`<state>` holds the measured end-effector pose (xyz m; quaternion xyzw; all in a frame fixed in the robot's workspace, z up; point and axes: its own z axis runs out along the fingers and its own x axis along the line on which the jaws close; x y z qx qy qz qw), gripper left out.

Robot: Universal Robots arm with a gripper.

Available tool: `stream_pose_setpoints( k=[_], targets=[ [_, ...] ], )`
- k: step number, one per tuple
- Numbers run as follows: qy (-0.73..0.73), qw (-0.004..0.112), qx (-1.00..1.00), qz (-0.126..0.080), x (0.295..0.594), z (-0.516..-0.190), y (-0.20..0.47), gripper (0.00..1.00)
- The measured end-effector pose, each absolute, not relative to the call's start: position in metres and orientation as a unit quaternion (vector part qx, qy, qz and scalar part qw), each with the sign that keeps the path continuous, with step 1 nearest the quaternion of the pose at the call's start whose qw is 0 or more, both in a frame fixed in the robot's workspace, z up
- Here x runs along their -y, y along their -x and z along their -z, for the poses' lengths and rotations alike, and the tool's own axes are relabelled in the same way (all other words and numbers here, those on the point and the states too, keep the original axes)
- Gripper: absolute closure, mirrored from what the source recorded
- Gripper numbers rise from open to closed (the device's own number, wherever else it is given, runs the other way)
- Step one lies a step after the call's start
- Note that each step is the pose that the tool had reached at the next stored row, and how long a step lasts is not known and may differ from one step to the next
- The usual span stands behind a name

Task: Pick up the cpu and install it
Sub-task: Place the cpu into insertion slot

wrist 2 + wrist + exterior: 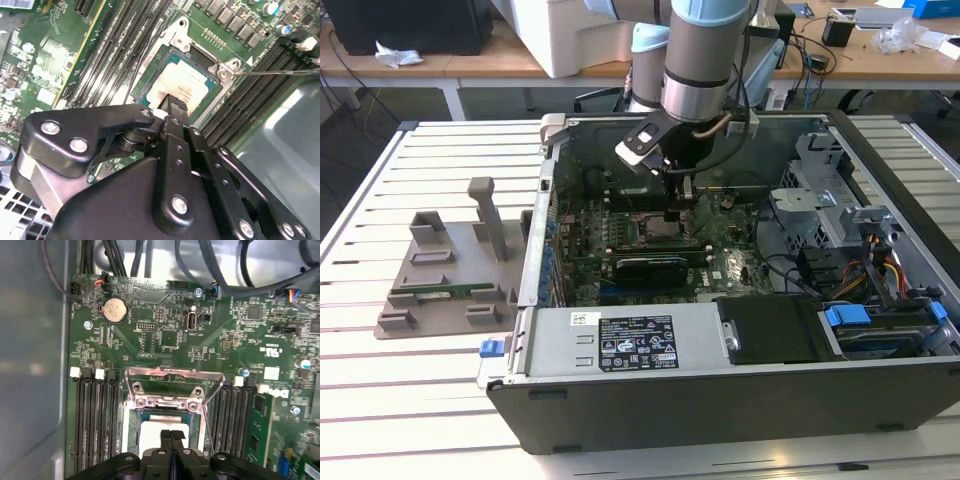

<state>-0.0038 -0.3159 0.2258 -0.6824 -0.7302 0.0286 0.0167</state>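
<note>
**Cpu in the socket, gripper pinched shut right over it**

The cpu [185, 82] lies flat inside the motherboard socket, its pale metal top showing with a thin darker rim around it. Directly above it hangs the gripper [171, 432]. Its two black fingers are pressed together with nothing between them, and their tips sit over the near edge of the chip. Whether the tips actually touch the metal, the pictures do not settle.

Just past the fingertips, the socket's metal retention frame [172, 374] stands swung open, clear of the chip. Rows of black memory slots [95, 420] flank the socket on either side of the gripper. Farther out along the green motherboard [165, 340] sits a round coin cell battery [115, 310].

In the exterior view the arm [705, 60] reaches straight down into the open computer case [720, 395]. A black expansion card [650, 268] lies just in front of the gripper. Well away, outside the case on the exterior view's left, a grey parts holder [440, 262] rests on the slatted table [380, 400].
</note>
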Motion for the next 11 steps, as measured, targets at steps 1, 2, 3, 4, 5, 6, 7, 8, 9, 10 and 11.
stream_pose_setpoints(
  k=[1,2,3,4,5,6,7,8,9,10,11],
  targets=[
    [0.682,0.017,0.730,-0.029,0.316,-0.229,0.004,0.89],
    [0.682,0.017,0.730,-0.029,0.316,-0.232,0.004,0.89],
    [0.682,0.017,0.730,-0.029,0.316,-0.237,0.004,0.89],
    [0.682,0.017,0.730,-0.029,0.316,-0.239,0.004,0.89],
    [0.682,0.017,0.730,-0.029,0.316,-0.243,0.004,0.89],
    [0.682,0.017,0.730,-0.029,0.316,-0.248,0.004,0.89],
    [0.682,0.017,0.730,-0.029,0.316,-0.252,0.004,0.89],
    [0.682,0.017,0.730,-0.029,0.316,-0.255,0.004,0.89],
    [0.682,0.017,0.730,-0.029,0.316,-0.261,0.004,0.89],
    [0.682,0.017,0.730,-0.029,0.316,-0.271,0.004,0.89],
    [0.682,0.017,0.730,-0.029,0.316,-0.281,0.004,0.89]
  ],
)
